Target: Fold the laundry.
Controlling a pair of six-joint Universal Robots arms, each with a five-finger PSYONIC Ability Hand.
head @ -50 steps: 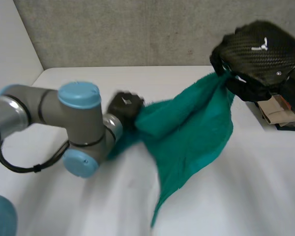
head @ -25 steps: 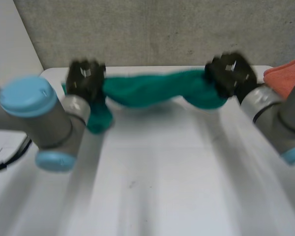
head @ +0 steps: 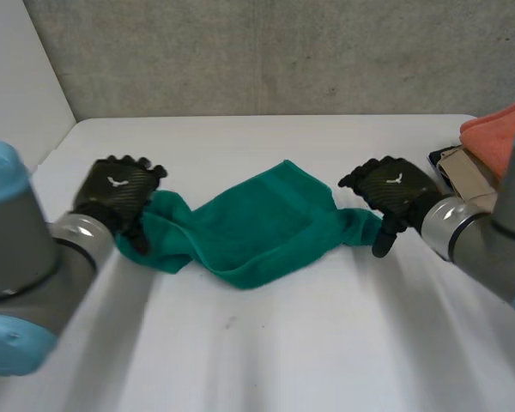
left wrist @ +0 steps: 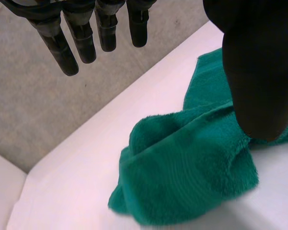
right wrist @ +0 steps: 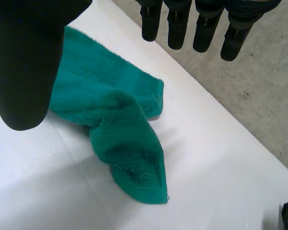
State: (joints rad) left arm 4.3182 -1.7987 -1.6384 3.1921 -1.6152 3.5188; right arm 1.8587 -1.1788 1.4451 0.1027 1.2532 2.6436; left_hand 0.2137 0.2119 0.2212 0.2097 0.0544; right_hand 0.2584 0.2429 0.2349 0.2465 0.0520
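A green towel (head: pixel 253 227) lies rumpled across the middle of the white table (head: pixel 266 352). My left hand (head: pixel 116 193) is at its left end, fingers (left wrist: pixel 81 40) straight and apart from the thumb (left wrist: pixel 259 72); the bunched towel end (left wrist: pixel 182 177) lies below the palm, not held. At the towel's right end is my right hand (head: pixel 390 189), also open, fingers (right wrist: pixel 197 24) straight; the towel's folded corner (right wrist: pixel 129 163) rests on the table beneath it.
A folded orange cloth (head: pixel 498 137) sits on a stack of things (head: pixel 463 176) at the table's right edge. A grey wall (head: pixel 266 51) runs behind the table's far edge.
Both hands have come toward me with the towel, the right one also down, and let go of it. The towel, stretched in the air before, now lies on the table.
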